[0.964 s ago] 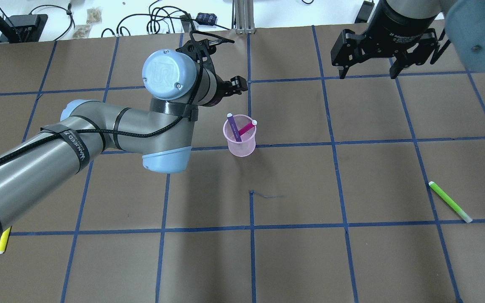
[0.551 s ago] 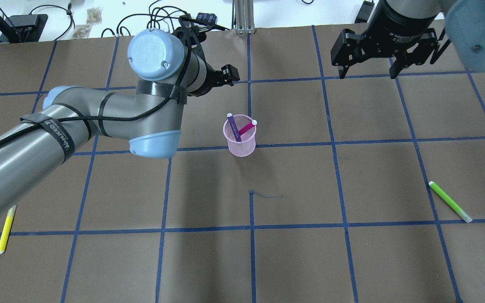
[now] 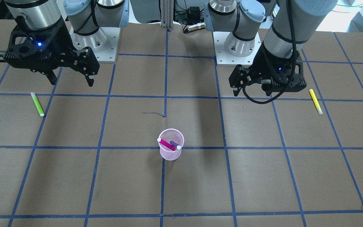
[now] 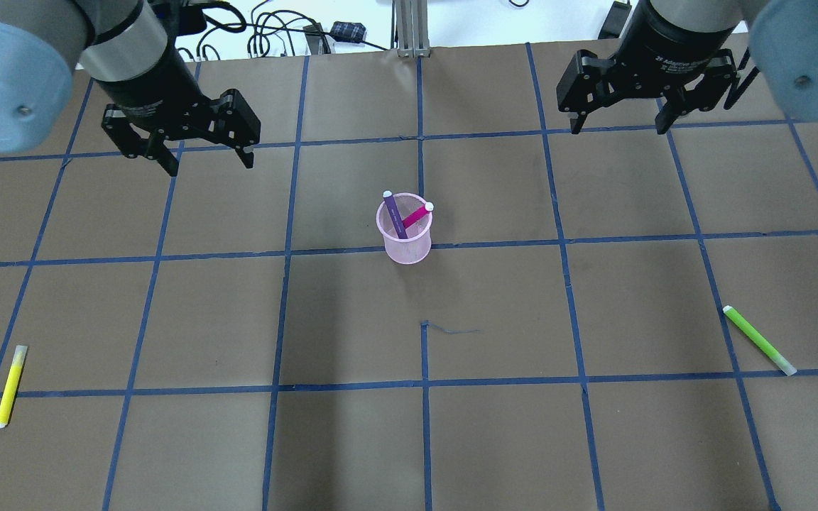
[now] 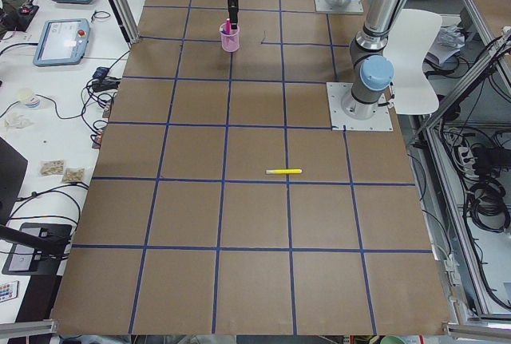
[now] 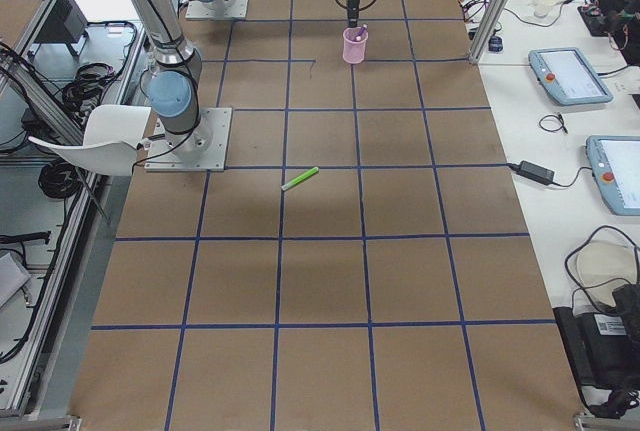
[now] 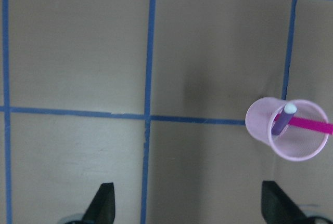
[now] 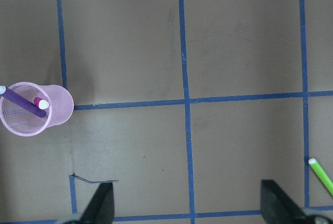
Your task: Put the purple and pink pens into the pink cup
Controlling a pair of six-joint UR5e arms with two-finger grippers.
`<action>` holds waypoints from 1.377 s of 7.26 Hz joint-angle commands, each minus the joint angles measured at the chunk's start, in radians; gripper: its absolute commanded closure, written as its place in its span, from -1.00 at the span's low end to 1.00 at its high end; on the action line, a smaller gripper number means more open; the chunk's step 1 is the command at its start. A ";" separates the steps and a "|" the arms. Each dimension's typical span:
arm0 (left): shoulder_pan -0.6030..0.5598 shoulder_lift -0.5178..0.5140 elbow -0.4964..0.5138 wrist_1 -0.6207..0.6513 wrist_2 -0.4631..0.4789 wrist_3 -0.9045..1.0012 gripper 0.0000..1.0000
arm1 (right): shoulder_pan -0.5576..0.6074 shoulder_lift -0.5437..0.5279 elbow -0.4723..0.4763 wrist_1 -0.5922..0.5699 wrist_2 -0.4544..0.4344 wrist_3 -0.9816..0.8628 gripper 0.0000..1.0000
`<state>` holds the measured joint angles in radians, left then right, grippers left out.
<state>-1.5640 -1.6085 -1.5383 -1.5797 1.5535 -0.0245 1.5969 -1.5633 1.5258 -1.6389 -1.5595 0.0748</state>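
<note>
Purple pen [image 4: 395, 215] and pink pen [image 4: 417, 215] both lean inside the pink cup [image 4: 407, 250], so the job looks finished; left tool [image 4: 208, 163] and right tool [image 4: 620, 128] hang spread and empty, well apart from the cup, with only parking left.

You are looking down from behind the robot in the overhead view, and facing it steeply from across the table [image 3: 74, 189] in the front view. The two side cameras are watching along the table from its ends, well back. Both wrist cameras are pointing straight down, closer in. Every view is catching the pink cup [image 7: 291, 141].
</note>
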 commanded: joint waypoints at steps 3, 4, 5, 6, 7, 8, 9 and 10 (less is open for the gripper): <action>-0.021 0.036 0.006 0.039 0.019 0.021 -1.00 | 0.002 -0.001 0.008 0.002 0.001 -0.004 -1.00; -0.021 0.027 0.010 0.043 0.019 0.023 -1.00 | 0.002 0.000 0.008 0.002 0.001 -0.006 -1.00; -0.018 0.025 0.012 0.046 0.014 0.049 -1.00 | 0.002 -0.001 0.008 0.002 0.001 -0.006 -1.00; -0.016 0.018 0.032 0.041 0.008 0.111 -1.00 | 0.002 -0.001 0.008 0.002 0.001 -0.006 -1.00; -0.016 0.003 0.055 0.035 0.008 0.112 -1.00 | 0.002 -0.001 0.008 0.002 0.001 -0.006 -1.00; -0.016 -0.002 0.063 0.033 0.008 0.112 -1.00 | 0.002 -0.001 0.008 0.004 0.001 -0.007 -1.00; -0.019 -0.004 0.063 0.032 0.008 0.112 -1.00 | 0.002 0.000 0.008 0.004 0.001 -0.007 -1.00; -0.021 -0.004 0.061 0.030 0.010 0.112 -1.00 | 0.002 0.000 0.008 0.004 0.001 -0.007 -1.00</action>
<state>-1.5825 -1.6106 -1.4780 -1.5473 1.5620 0.0866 1.5984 -1.5637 1.5340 -1.6354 -1.5585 0.0677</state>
